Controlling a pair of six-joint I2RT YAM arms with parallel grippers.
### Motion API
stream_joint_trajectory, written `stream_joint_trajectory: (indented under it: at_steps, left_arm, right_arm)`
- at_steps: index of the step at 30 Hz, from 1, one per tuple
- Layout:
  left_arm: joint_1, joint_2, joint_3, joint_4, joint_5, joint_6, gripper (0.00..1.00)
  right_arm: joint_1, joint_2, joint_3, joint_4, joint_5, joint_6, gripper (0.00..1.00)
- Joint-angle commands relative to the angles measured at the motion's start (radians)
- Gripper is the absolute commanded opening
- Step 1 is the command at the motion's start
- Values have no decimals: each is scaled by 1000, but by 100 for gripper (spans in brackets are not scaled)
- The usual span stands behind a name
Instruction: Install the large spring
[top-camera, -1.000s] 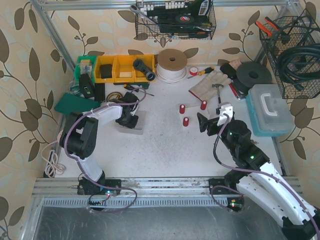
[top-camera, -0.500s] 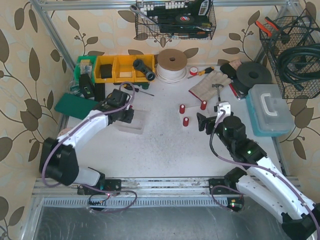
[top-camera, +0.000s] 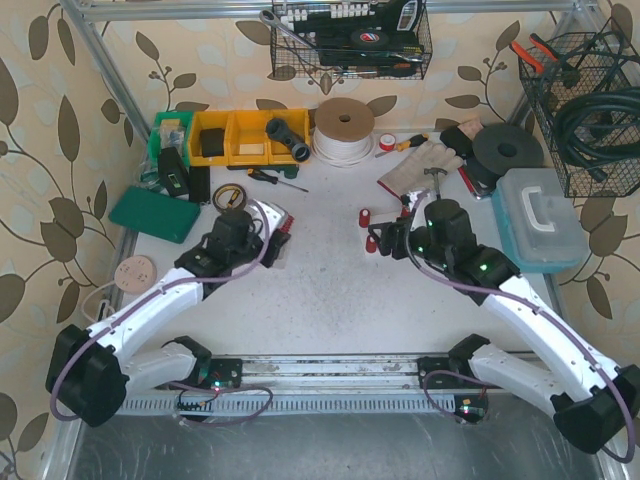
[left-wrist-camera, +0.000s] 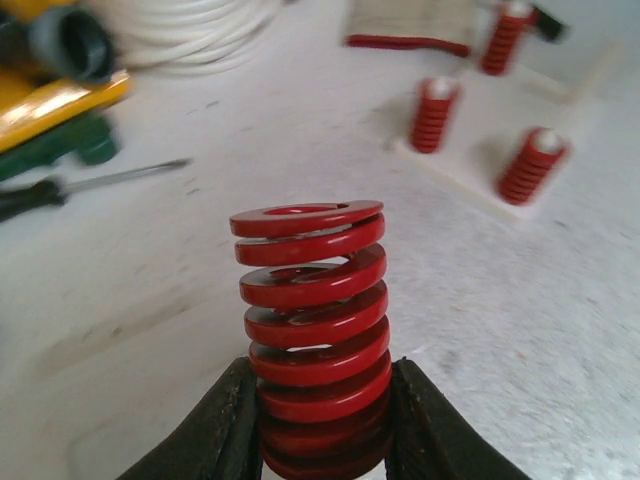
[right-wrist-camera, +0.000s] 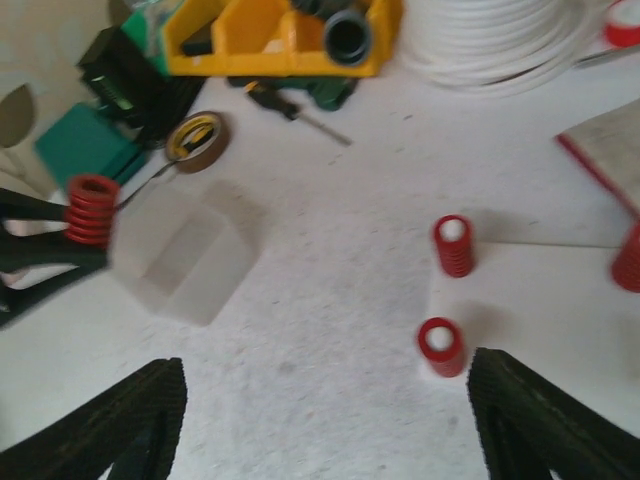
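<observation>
Left gripper (left-wrist-camera: 320, 425) clamps large spring (left-wrist-camera: 310, 290) (upright), seemingly well short of plate (left-wrist-camera: 468, 190) edge.

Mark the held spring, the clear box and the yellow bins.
Spring (left-wrist-camera: 312, 320): left wrist view, on its middle coils.
Clear box (right-wrist-camera: 188, 262): right wrist view, centre of its translucent body.
Yellow bins (right-wrist-camera: 270, 60): right wrist view, on the front wall.

The large spring (left-wrist-camera: 312, 330) was bright red, the left claw (left-wrist-camera: 322, 405) black, the table (top-camera: 320, 290) off-white and scuffed, the bins (top-camera: 247, 153) yellow, the wall (top-camera: 50, 150) beige with brown leaves.
</observation>
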Motion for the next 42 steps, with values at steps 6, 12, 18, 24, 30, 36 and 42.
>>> stream_joint_trajectory:
  at_steps: [6, 12, 18, 24, 30, 36, 42]
  left_arm:
    - [-196, -33, -60, 296, 135, 251, 0]
    - [-248, 2, -53, 307, 178, 301, 0]
    - [-273, 23, -40, 298, 224, 328, 0]
    - [-296, 18, -37, 294, 235, 344, 0]
    - [-304, 18, -43, 291, 223, 345, 0]
    - [-306, 11, -54, 288, 186, 345, 2]
    - [-306, 22, -61, 278, 44, 303, 48]
  right_arm:
    - [0, 123, 103, -27, -321, 47, 57]
    - [39, 186, 106, 41, -450, 61, 58]
    - [95, 255, 134, 61, -459, 58, 67]
    - [130, 321, 147, 97, -470, 71, 67]
    - [152, 350, 147, 123, -474, 80, 57]
    - [153, 312, 107, 151, -448, 79, 17]
    - [153, 249, 90, 139, -364, 65, 0]
